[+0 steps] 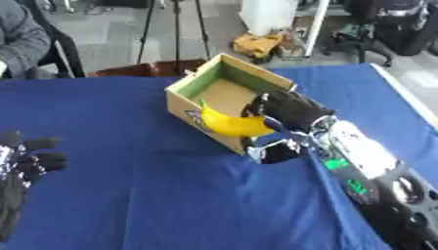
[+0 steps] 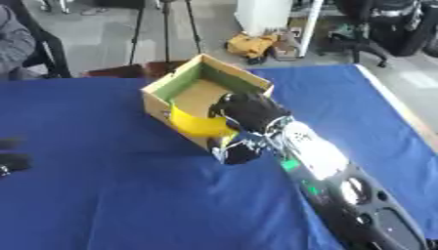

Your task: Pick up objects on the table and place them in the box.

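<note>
I've got the right hand [image 1: 291, 110] curled round a yellow banana [image 1: 229, 123], held at the near wall of the cardboard box [image 1: 224, 73], half over the rim, half outside. Box sits open on blue table cloth [image 1: 128, 195], nr the far edge. Left hand [image 1: 26, 161] idles at lower left, fingers relaxed, well apart.

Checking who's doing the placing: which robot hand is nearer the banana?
Right. The right robot hand grips the banana at the box; the left robot hand rests far left.
</note>
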